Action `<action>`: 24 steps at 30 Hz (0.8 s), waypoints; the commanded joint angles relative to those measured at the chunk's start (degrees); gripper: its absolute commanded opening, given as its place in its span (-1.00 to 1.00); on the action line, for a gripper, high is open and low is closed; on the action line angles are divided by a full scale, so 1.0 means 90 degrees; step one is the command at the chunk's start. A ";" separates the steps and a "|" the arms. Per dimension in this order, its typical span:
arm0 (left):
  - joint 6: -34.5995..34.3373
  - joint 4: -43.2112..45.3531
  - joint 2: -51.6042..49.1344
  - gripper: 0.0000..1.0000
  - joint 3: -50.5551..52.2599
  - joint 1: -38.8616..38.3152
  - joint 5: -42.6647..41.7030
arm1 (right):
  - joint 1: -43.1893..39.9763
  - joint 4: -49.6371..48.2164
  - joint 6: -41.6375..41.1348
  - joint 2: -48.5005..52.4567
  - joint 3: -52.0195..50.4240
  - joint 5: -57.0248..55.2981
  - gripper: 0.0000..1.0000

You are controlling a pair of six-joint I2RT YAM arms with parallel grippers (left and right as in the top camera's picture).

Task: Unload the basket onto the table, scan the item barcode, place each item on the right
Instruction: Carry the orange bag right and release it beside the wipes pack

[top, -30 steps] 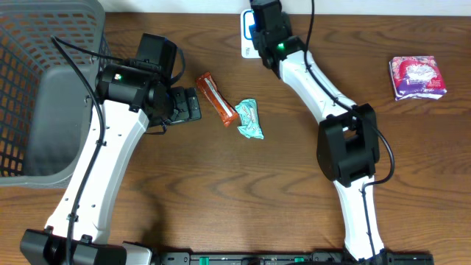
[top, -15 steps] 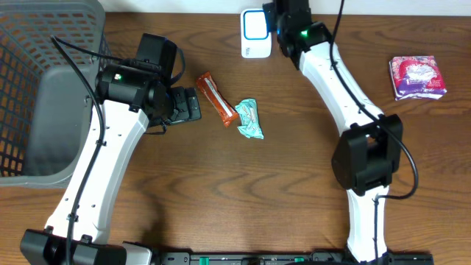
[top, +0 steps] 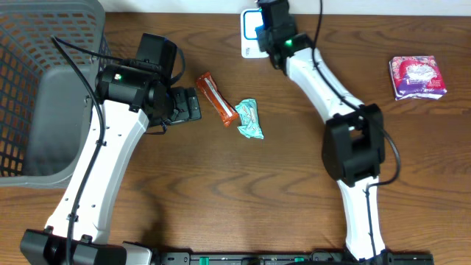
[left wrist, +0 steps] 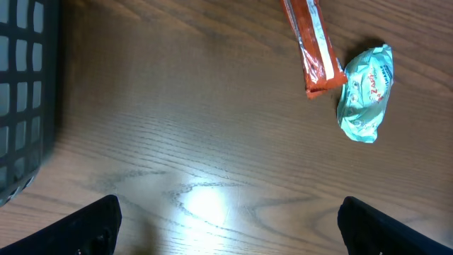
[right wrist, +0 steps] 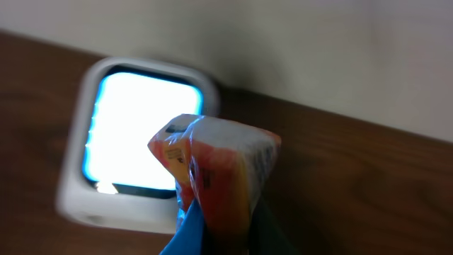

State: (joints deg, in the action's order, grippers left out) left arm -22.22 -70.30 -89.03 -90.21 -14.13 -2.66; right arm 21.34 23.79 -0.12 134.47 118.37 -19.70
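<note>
Currently the right hand [top: 265,28] is clenched on an orange-and-white snack packet [right wrist: 219,170], holding it just in front of the lit barcode scanner [right wrist: 138,134], whose glowing window lies directly beyond the packet. Well apart from it, the left hand [left wrist: 230,227] hangs released, fingers spread wide above the counter [left wrist: 177,142]. Ahead of this hand lie an orange bar wrapper [left wrist: 311,42] and a teal packet [left wrist: 364,92], just beside each other.

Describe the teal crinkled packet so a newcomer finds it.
On the brown wooden table, look right of the grey mesh basket. The teal crinkled packet lies at the lower end of the orange wrapped bar; only it is teal.
</note>
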 commanded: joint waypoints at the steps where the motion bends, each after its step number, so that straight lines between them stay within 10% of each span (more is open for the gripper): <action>1: 0.0061 -0.0017 -0.0039 0.96 0.0034 -0.0002 0.0061 | -0.0483 0.0287 -0.0338 -0.0794 0.0097 -0.0954 -0.98; 17: 0.0058 -0.0017 -0.0039 0.96 0.0034 -0.0002 0.0061 | -0.3691 0.3123 -0.0427 -0.0901 0.0085 -0.1484 -0.98; 24: 0.0061 -0.0017 -0.0039 0.96 0.0034 -0.0002 0.0061 | -0.4976 0.3740 -0.2477 -0.0899 0.0027 -0.0884 -0.96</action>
State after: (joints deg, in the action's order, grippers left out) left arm -22.22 -70.30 -89.03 -90.21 -14.13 -2.66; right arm -19.53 56.40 -10.66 126.37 118.96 -31.11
